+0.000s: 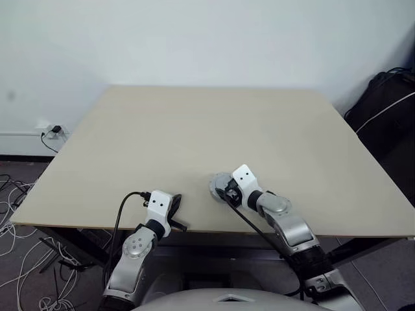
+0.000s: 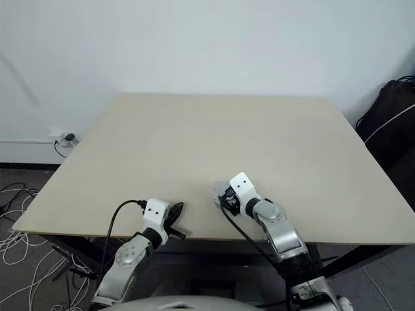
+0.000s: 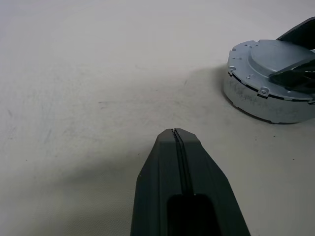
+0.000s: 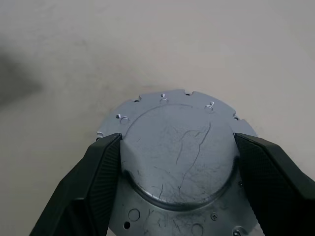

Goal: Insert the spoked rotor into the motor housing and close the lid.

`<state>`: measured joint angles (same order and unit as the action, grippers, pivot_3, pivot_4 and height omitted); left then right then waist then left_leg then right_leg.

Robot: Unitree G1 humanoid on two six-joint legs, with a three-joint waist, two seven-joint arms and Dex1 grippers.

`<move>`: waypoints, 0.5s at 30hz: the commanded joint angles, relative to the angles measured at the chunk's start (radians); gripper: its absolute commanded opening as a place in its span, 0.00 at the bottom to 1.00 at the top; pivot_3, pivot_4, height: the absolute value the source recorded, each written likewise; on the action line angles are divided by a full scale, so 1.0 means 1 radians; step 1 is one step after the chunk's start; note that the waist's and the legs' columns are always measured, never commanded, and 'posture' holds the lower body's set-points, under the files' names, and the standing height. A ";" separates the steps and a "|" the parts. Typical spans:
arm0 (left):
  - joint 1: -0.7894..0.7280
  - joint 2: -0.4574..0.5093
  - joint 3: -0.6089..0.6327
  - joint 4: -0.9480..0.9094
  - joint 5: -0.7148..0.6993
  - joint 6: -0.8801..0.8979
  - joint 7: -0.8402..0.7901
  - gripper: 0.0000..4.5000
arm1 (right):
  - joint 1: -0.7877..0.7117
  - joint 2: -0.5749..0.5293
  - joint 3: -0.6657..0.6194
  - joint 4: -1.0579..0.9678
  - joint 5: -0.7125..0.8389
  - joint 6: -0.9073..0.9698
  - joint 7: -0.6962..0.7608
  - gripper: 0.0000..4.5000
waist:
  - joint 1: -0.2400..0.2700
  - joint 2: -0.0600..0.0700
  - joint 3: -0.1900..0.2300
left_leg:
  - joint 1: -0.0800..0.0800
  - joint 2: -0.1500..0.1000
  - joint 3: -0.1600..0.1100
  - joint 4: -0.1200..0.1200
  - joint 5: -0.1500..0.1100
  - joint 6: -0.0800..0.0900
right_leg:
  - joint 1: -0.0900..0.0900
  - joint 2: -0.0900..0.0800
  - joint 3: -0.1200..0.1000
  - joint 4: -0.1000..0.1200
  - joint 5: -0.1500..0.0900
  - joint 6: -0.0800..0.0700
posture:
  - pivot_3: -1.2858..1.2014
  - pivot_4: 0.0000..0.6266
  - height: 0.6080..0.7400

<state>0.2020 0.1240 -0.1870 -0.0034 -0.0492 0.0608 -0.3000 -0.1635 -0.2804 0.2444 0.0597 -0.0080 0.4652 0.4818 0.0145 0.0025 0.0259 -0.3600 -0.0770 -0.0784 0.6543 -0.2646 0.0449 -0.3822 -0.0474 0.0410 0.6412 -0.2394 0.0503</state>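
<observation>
Near the front edge of the beige tabletop (image 1: 194, 129) sits a squat round silver puck, the housing (image 3: 256, 96), with the lid (image 4: 179, 152) lying on top of it, smooth grey face up and a raised round hub in the middle. The right claw (image 4: 178, 162) reaches down over it, its two black fingers (image 4: 101, 172) spread wide and pressed against opposite sides of that raised hub, so it is gripping the lid. The left claw (image 3: 178, 135) hangs just above the bare tabletop near the front edge, well apart from the housing, its fingers pressed flat together and holding nothing. Cables (image 1: 19, 220) trail on the floor to the left of the tabletop.
</observation>
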 commanded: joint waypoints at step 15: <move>-0.018 0.004 0.001 -0.042 0.003 -0.006 -0.004 0.00 | 0.021 0.005 -0.063 -0.006 0.046 0.188 -0.038 0.72 | 0.004 0.000 0.000 | -0.001 0.000 0.000 -0.003 -0.002 0.002 | -0.001 -0.001 -0.001 -0.003 -0.003 0.002 | 0.52 0.00 1.00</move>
<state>0.2011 0.1253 -0.1874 -0.0034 -0.0493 0.0609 -0.3037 -0.1518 -0.2671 0.2016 0.0135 0.0463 0.5648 0.4721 0.0188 0.0022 0.0260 -0.3612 -0.0771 -0.0785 0.6515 -0.2671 0.0474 -0.3826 -0.0487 0.0400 0.6377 -0.2421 0.0526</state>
